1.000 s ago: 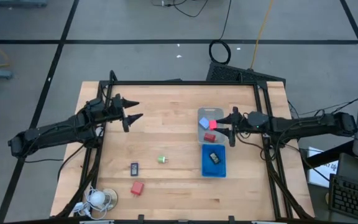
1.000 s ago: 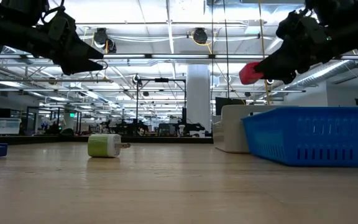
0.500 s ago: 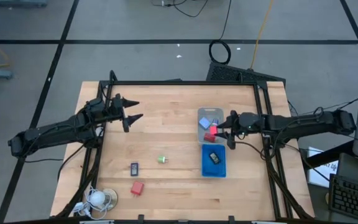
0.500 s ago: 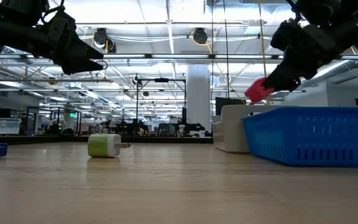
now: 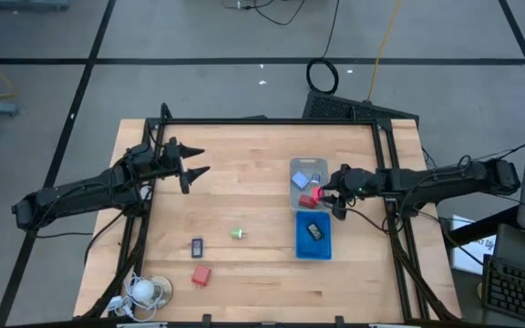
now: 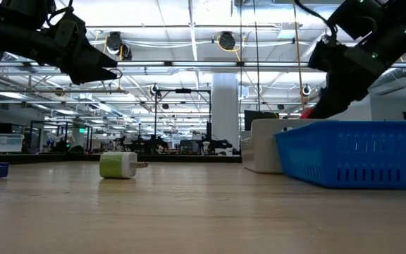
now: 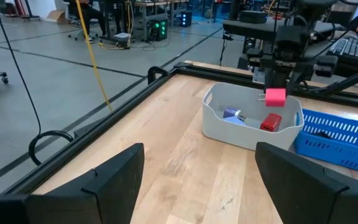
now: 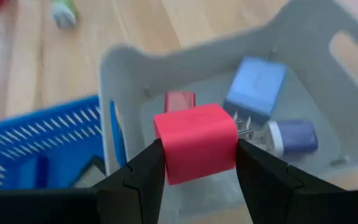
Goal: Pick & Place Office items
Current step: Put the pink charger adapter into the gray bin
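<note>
Partly hidden: red block (image 8: 196,142) between right pincer (image 8: 197,163) fingers.

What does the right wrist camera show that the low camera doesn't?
Only the right wrist view shows inside the clear tray: a light-blue cube, a second red block, and the right gripper shut on a red block. Only the low view shows the left gripper raised and open. Both show the blue tray and a green item.
</note>
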You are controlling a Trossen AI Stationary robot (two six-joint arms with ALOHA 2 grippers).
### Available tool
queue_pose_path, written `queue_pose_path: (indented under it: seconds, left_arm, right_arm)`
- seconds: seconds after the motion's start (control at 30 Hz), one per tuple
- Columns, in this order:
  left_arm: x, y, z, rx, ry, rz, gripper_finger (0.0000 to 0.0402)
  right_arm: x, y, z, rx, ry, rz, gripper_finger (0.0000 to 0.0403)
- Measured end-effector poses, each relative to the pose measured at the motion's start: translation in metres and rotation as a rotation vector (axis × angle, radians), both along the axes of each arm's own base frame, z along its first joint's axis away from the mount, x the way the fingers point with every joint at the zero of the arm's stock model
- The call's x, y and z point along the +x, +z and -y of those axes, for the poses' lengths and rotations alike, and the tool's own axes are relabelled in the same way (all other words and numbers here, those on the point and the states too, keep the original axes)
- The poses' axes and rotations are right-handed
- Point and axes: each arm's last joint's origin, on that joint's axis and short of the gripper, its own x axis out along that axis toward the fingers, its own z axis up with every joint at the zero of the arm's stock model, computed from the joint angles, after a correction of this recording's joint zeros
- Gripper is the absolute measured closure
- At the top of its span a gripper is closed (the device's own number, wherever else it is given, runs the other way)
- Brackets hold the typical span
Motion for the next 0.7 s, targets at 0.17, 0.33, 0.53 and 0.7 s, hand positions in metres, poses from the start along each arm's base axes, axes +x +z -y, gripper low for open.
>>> queue_pose_path:
  seconds: [0.17,0.33,0.53,0.7]
  left_arm:
    - [0.0,0.0,0.0,0.0,0.0,0.0,0.0088]
    - [0.0,0.0,0.0,0.0,0.0,0.0,0.0077]
    - [0.0,0.0,0.0,0.0,0.0,0.0,0.0076]
    - [0.0,0.0,0.0,0.0,0.0,0.0,0.0086]
  right_arm:
    - [0.004,-0.009,0.0,-0.01,0.013,-0.061,0.0238]
    - [0.008,-0.012,0.0,-0.024,0.024,-0.077,0.0238]
    - [0.008,-0.014,0.0,-0.029,0.029,-0.087,0.0238]
    - [0.007,-0.014,0.002,-0.08,0.008,-0.098,0.0238]
